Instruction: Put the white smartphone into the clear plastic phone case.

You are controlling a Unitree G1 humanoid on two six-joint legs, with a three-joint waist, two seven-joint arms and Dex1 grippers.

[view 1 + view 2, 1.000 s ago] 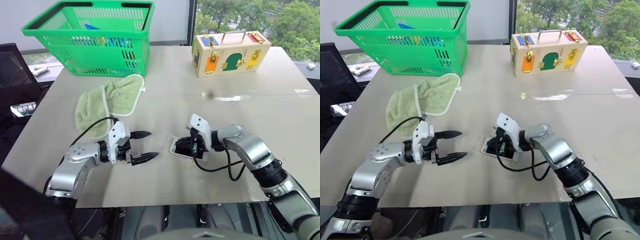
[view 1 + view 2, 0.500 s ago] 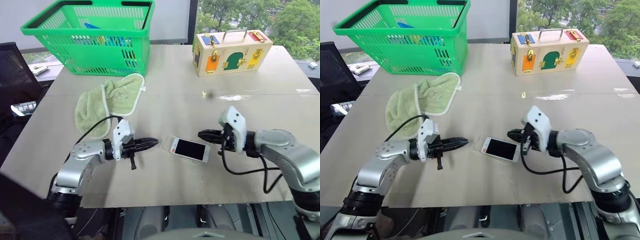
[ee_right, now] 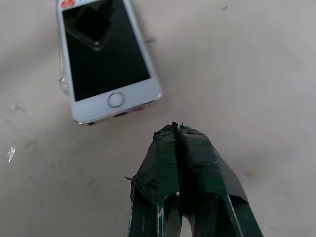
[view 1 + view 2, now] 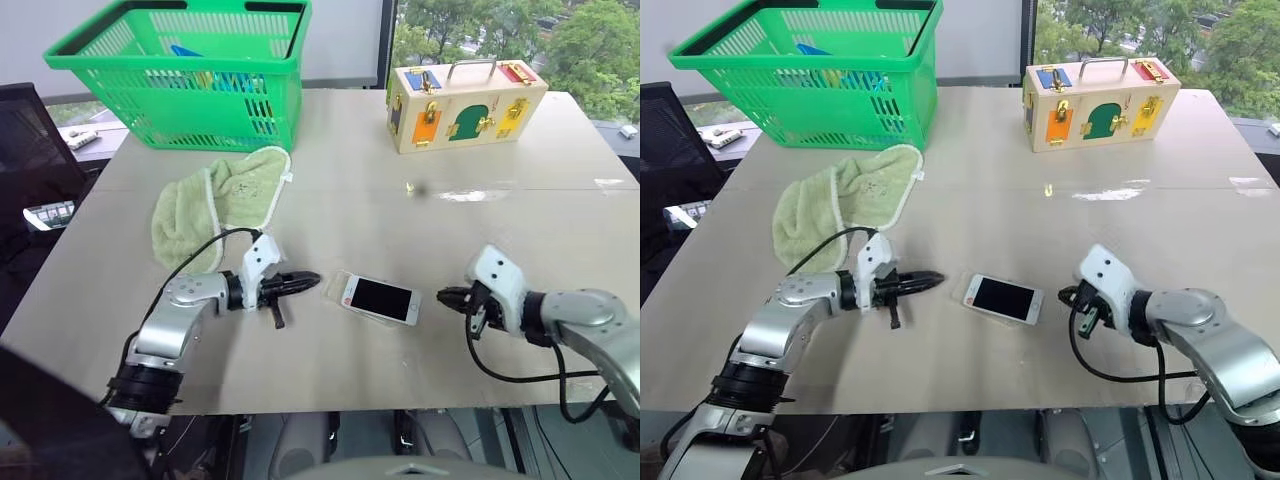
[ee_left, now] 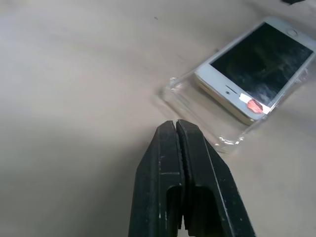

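Note:
The white smartphone [image 4: 379,298] lies screen up on the table, resting askew on the clear plastic phone case [image 5: 197,116], whose glossy rim sticks out past the phone's end nearest my left gripper. My left gripper [image 4: 312,277] is shut and empty, its tips pointing at that end from a short gap away. To the right of the phone my right gripper [image 4: 442,296] is also shut with nothing in it, aimed at the phone's home-button end [image 3: 116,100] and apart from it.
A pale green towel [image 4: 218,203] lies behind my left arm. A green basket [image 4: 185,72] stands at the back left, a wooden latch box [image 4: 464,102] at the back right. The table's front edge [image 4: 340,405] runs close below both arms.
My left gripper has shut and crept toward the phone. My right gripper has pulled back to the right, off the phone, which now lies uncovered on the case.

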